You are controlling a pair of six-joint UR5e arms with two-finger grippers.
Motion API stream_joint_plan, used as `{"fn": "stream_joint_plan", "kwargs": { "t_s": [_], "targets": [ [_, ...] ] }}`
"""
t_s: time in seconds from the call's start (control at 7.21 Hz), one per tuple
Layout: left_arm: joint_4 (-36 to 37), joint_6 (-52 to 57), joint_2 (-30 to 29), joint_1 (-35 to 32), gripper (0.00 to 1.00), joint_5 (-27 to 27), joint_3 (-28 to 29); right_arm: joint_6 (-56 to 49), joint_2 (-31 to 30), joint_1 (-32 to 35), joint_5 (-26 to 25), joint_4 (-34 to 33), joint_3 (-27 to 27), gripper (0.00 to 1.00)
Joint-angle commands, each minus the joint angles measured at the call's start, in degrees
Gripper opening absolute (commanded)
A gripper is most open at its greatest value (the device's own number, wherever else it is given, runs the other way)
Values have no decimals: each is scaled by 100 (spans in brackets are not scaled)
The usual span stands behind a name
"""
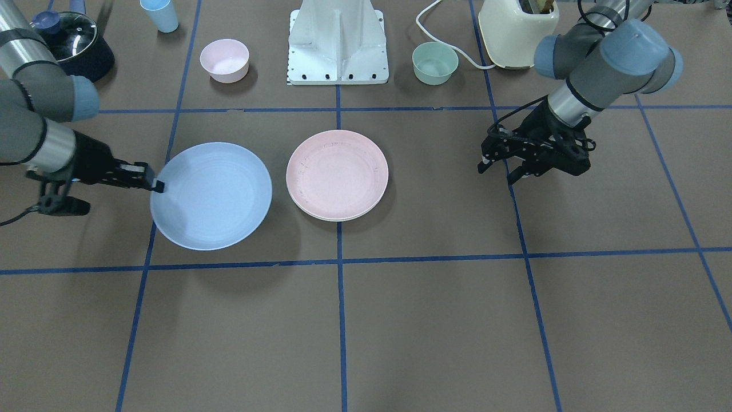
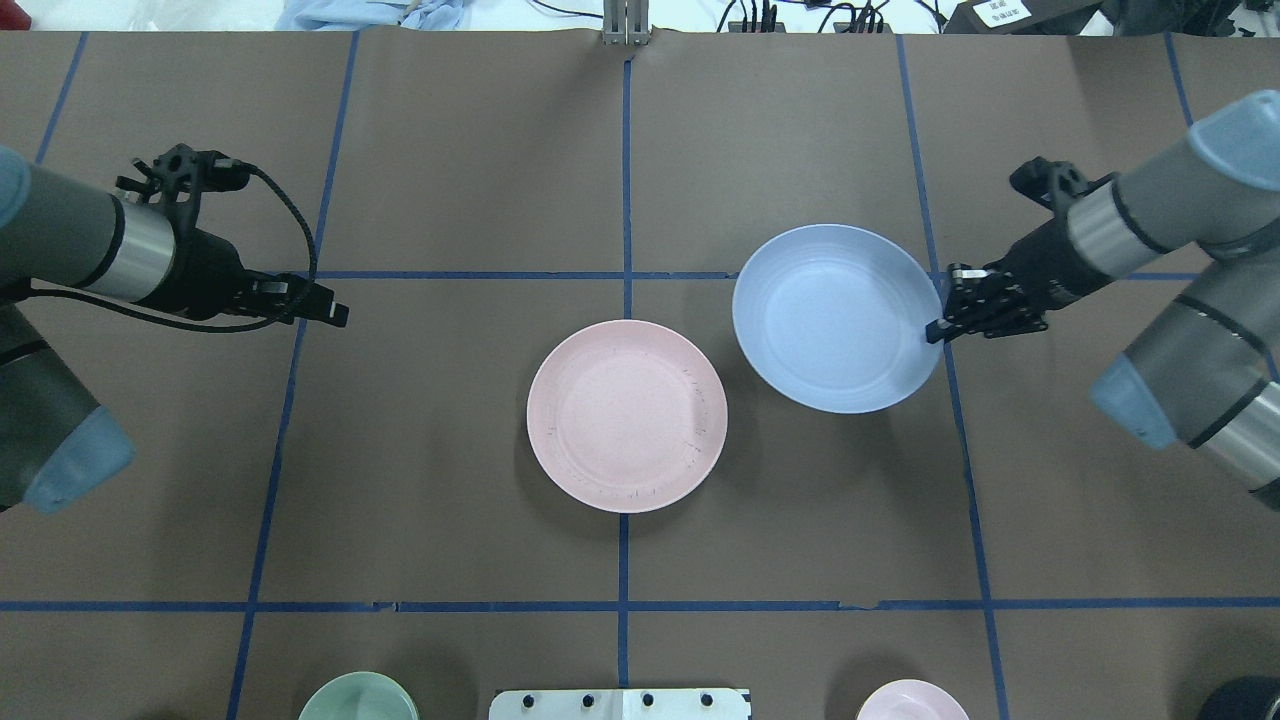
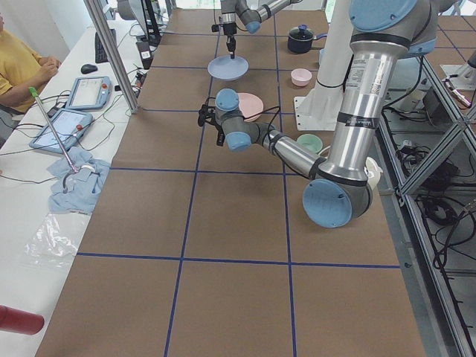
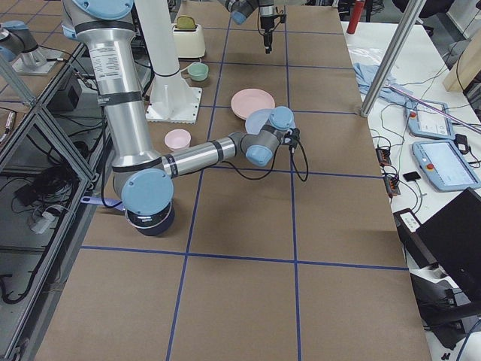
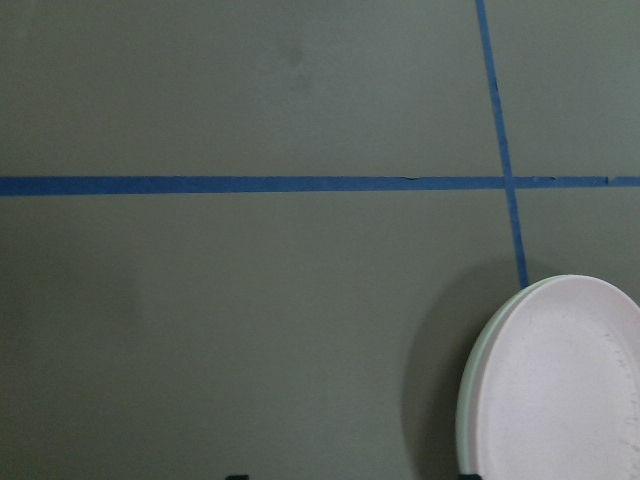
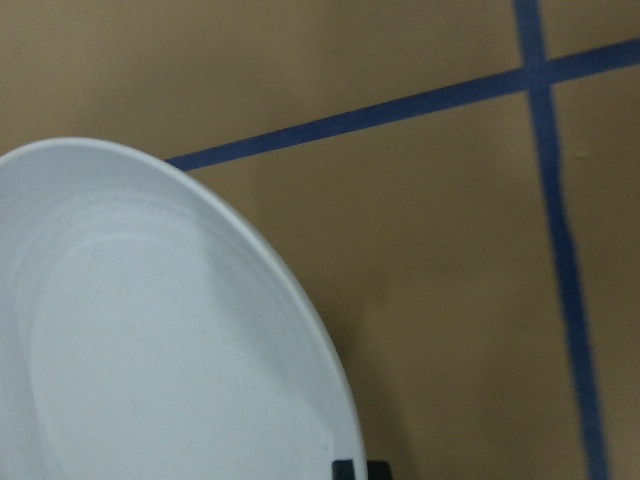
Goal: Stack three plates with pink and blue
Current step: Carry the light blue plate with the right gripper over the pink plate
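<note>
Blue plate (image 2: 830,318), pink plate (image 2: 627,415), white plate (image 5: 467,405): report on all three, largest item down.

— Noted. Surface (image 1: 434,320): brown, marked into squares by blue tape lines. Right arm (image 2: 1150,225): reaches in over the surface from its own side, wrist pointed toward the middle. Left arm (image 2: 90,250): reaches in from the opposite side and stands well apart from the plates.

— And the plates?

— Blue plate: lifted clear of the surface, its shadow lying apart from it below. It hangs just beside the stack, on the right arm's side, not over it. Pink plate: flat at the middle of the surface, astride a tape line, resting on the white plate. Only a thin rim of the white plate shows beneath it.

— Jaws?

— Right jaws: closed narrow on the blue plate's outer rim, at the edge farthest from the stack. Left jaws: spread wide, holding nothing, hovering above bare surface.

— Anything further?

— Pink bowl (image 1: 224,60) and green bowl (image 1: 435,63): upright, one on either side of the robot's base, well apart from the plates.
</note>
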Motion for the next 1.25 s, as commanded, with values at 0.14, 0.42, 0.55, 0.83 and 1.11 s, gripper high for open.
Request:
{"fn": "stream_joint_plan", "kwargs": {
  "t_s": [0.14, 0.42, 0.55, 0.83, 1.11],
  "targets": [
    [15, 370, 165, -192, 75, 6, -18, 1501, 698, -1046, -979, 209, 126, 0],
    [6, 361, 174, -183, 75, 14, -19, 1607, 645, -1389, -1233, 130, 267, 0],
    [6, 361, 165, -192, 75, 14, -19, 1625, 688, -1547, -1296, 87, 250, 0],
    [6, 326, 156, -183, 76, 15, -27, 1625, 750, -1575, -1305, -72, 267, 0],
    [-3, 300, 156, -183, 76, 15, -27, 1660, 768, -1610, -1314, -81, 259, 0]
  ]
}}
